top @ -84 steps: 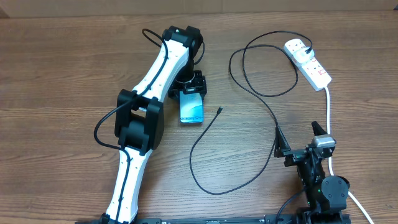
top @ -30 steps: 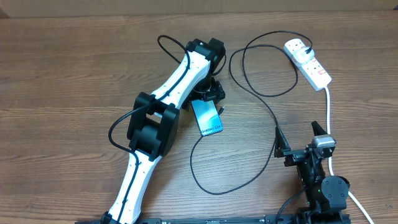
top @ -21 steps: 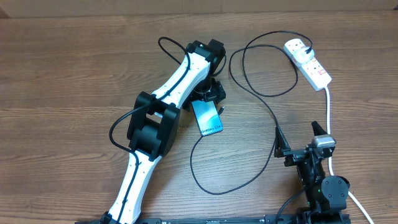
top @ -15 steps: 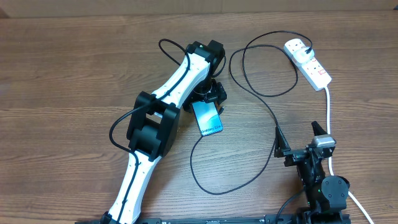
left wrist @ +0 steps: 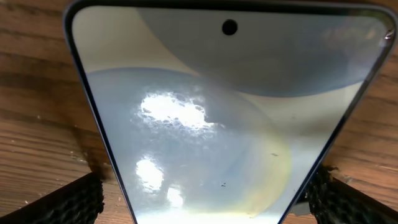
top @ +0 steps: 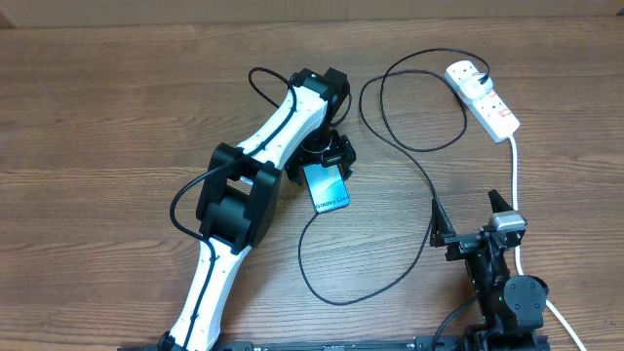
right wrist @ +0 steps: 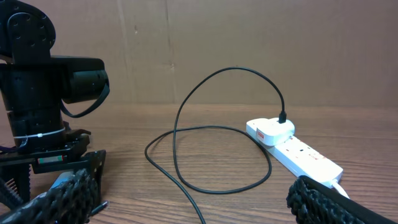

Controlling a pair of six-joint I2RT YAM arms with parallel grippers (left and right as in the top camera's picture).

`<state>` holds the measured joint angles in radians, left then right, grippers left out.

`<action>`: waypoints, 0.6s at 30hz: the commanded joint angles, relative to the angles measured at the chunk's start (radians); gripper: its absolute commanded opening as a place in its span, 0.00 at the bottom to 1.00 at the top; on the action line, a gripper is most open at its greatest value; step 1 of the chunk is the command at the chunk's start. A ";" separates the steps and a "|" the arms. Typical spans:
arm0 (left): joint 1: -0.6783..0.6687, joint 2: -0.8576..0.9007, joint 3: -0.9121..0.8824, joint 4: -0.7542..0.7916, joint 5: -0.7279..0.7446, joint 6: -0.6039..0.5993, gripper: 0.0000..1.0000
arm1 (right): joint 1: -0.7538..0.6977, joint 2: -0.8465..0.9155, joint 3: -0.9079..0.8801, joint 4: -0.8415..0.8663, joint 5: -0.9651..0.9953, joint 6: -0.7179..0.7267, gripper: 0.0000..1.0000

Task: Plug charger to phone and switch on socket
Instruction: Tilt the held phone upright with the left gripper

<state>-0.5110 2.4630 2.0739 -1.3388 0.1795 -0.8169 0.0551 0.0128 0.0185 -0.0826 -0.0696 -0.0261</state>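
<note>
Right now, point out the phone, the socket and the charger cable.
phone [top: 328, 188]: overhead view, middle of its blue screen.
socket [top: 485, 99]: overhead view, middle of the white strip.
charger cable [right wrist: 239, 69]: right wrist view, top of its arch.

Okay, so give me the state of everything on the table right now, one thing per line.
slim blue-screened smartphone: screen up, gripped at its side edges.
thin black charger cable: plug end in the strip, connector tip hidden from view.
white oblong power strip: one adapter plugged in, red switch position unreadable.
left gripper: shut on the smartphone.
right gripper: open, empty.
</note>
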 commanded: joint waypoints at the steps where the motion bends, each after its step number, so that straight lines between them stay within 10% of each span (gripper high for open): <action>1: -0.020 0.023 -0.032 0.003 -0.037 -0.014 0.97 | 0.005 -0.010 -0.010 0.003 0.013 -0.002 1.00; 18: -0.021 0.023 -0.037 0.031 -0.065 -0.014 0.85 | 0.005 -0.010 -0.010 0.003 0.013 -0.002 1.00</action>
<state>-0.5224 2.4611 2.0716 -1.3136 0.1711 -0.8173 0.0551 0.0128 0.0185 -0.0822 -0.0696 -0.0261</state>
